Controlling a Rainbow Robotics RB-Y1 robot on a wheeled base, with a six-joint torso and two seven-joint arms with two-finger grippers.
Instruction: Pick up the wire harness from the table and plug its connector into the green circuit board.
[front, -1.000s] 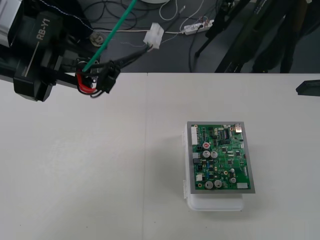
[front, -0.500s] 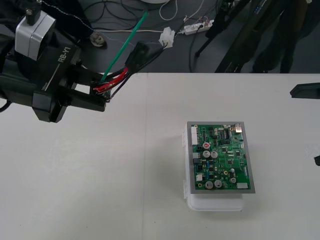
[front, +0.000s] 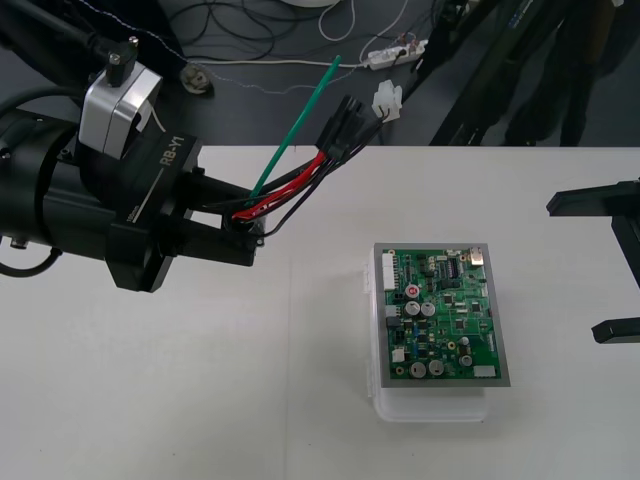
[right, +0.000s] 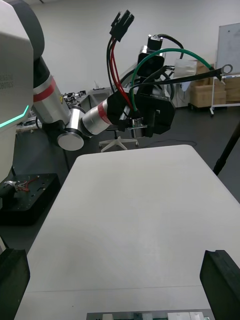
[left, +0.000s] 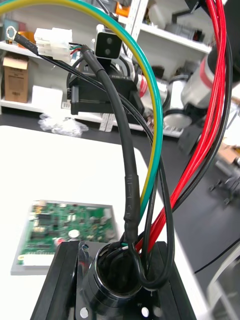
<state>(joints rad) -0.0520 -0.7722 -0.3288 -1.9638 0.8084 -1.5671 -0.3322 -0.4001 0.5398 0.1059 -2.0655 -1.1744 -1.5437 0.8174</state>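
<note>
Above the left half of the plain light bench (front: 150, 400), the left gripper (front: 245, 228) holds the small wire harness of red, black and green wires (front: 295, 185) clear of the surface. Its jaws are closed on the harness's round metal socket with a flange (left: 117, 282), which the left wrist view shows seated between them. The wires therefore fan upward and away, and the small black plug (front: 340, 118) stands free at their far end, high over the bench's far edge. Gripping the socket end plausibly leaves the plug exposed, either for a second grasp or for presentation to the board. The green circuit board (front: 440, 315) lies flat on its white base (front: 430, 408) right of centre, well apart from the harness, and the plug is plainly not in it. The right gripper (front: 605, 265) stands at the bench's right edge beside the board, jaws spread wide and holding nothing. It faces the left gripper, a stance that would suit receiving the plug end. Judged from this layout, the pick-up is complete and bringing the plug to the board is the step in hand. Insertion is not yet done.
</note>
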